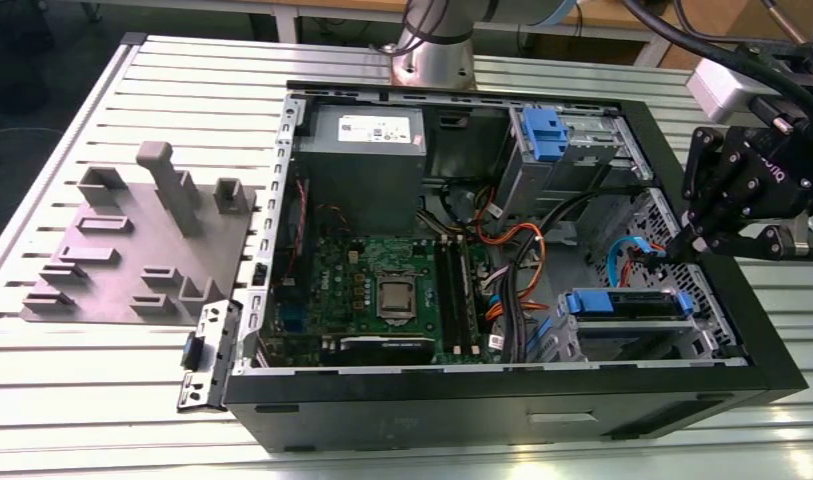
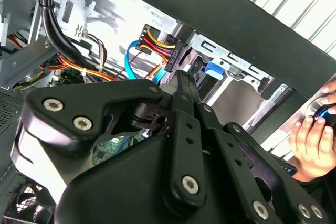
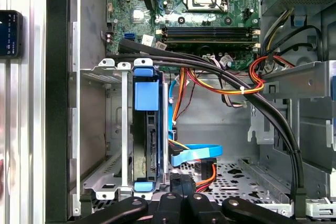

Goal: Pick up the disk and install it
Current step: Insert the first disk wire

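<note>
The disk [image 1: 626, 303], framed by its bright blue bracket, sits inside the metal drive cage at the case's front corner on the exterior view's right. In the first wrist view the disk [image 3: 146, 129] stands edge-on in the cage [image 3: 105, 129], with blue tabs at both ends. My gripper [image 1: 673, 245] hangs over the case just behind the cage. Its fingers are shut, and I see nothing between them. In the second wrist view my gripper [image 2: 180, 77] points close to a black cable connector [image 2: 157, 45] with coloured wires. The dark fingers [image 3: 184, 203] are apart from the disk.
The open computer case [image 1: 513, 400] lies on a slatted metal table. Inside are a motherboard [image 1: 379, 290], a grey power supply box [image 1: 366, 135], loose cable bundles [image 3: 220, 72] and a second blue bracket [image 1: 546, 135]. A grey fixture plate [image 1: 139, 240] lies beside it. A person's hand [image 2: 312, 140] rests outside the case.
</note>
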Available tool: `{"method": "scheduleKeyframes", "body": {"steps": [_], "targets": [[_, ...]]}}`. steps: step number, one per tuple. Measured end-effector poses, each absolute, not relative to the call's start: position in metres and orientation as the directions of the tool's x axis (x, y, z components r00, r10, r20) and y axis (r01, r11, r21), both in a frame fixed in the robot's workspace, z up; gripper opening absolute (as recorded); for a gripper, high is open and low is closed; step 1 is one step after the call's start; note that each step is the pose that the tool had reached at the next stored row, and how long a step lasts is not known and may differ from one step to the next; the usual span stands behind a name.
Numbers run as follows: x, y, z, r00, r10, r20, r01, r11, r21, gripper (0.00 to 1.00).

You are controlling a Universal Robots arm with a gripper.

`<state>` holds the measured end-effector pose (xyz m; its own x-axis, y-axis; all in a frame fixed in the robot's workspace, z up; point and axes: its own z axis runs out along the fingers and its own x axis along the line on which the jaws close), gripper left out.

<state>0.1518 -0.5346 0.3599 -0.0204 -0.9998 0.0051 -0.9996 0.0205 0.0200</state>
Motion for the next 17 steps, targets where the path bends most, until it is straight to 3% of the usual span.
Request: {"method": "scheduleKeyframes", "body": {"steps": [17], "targets": [[0.1583, -0.5317, 0.3595, -0.020, -1.000, 0.006, -0.998, 0.021, 0.052, 0.11]]}}
